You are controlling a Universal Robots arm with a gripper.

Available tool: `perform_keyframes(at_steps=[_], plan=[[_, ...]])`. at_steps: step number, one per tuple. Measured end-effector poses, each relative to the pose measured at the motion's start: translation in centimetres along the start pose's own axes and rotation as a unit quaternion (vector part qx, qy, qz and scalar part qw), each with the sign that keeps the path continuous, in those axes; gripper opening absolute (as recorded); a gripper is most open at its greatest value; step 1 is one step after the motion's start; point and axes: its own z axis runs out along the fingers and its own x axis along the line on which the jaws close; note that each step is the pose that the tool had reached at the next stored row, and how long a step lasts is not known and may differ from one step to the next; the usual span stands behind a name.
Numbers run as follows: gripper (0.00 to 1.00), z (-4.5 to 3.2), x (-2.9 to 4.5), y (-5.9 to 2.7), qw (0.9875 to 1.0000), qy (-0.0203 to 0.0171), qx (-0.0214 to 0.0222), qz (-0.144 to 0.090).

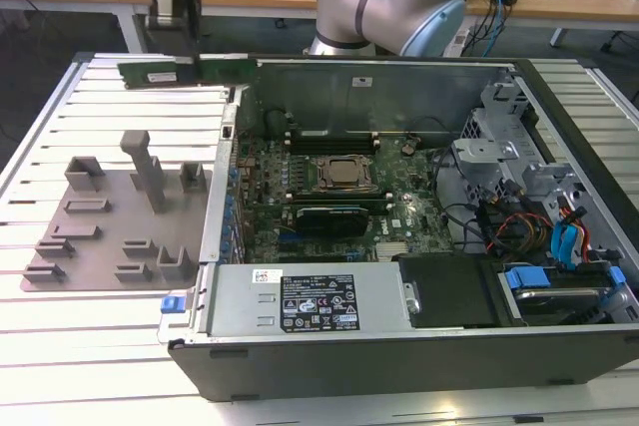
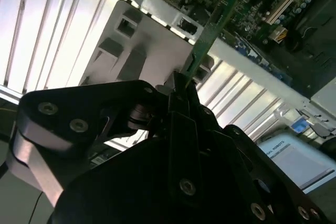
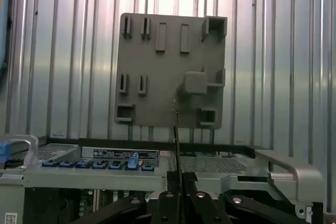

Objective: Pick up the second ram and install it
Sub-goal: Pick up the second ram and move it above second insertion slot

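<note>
Tool [image 1: 187,55] pinching second ram [image 1: 150,74], level above table [image 1: 100,346], near case [image 1: 222,197] edge.

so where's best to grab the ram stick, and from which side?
Pinch the second ram across its two flat faces at mid-length, from above its upper long edge, as the gripper does now. It's thin and flat, level in the exterior view, so that leaves the lower edge free.

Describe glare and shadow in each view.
Exterior view: even light, dimmer inside the open black computer case. Second wrist view: white slatted table glares; black gripper clamping the thin green ram stick is silhouetted. First wrist view: grey plastic fixture plate evenly lit.
</note>
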Motion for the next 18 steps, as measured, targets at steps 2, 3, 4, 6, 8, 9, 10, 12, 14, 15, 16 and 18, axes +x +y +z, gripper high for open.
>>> perform_keyframes(at_steps=[2,3,4,6,8,9,10,12,14,15,16,18], plan=[[0.14,0.14,0.06,-1.79,1.0,-0.0002,-0.0025,0.0],[0.14,0.19,0.09,-2.41,1.0,-0.0001,-0.0032,0.0],[0.14,0.23,0.11,-3.02,1.0,-0.0002,-0.004,0.0],[0.14,0.35,0.16,-4.52,1.0,-0.0003,-0.0057,0.0],[0.14,0.44,0.22,-6.15,1.0,-0.0003,-0.0077,0.0],[0.14,0.47,0.24,-6.62,1.0,-0.0004,-0.0083,0.0],[0.14,0.49,0.26,-7.1,1.0,-0.0004,-0.009,0.0],[0.14,0.55,0.32,-8.68,0.9999,-0.0005,-0.0113,0.0],[0.14,0.63,0.39,-10.4,0.9999,-0.0006,-0.0143,0.0],[0.14,0.66,0.41,-10.83,0.9999,-0.0007,-0.0152,0.0],[0.14,0.7,0.43,-11.44,0.9999,-0.0007,-0.0164,0.0],[0.14,0.82,0.49,-12.87,0.9998,-0.0009,-0.0195,0.0]])
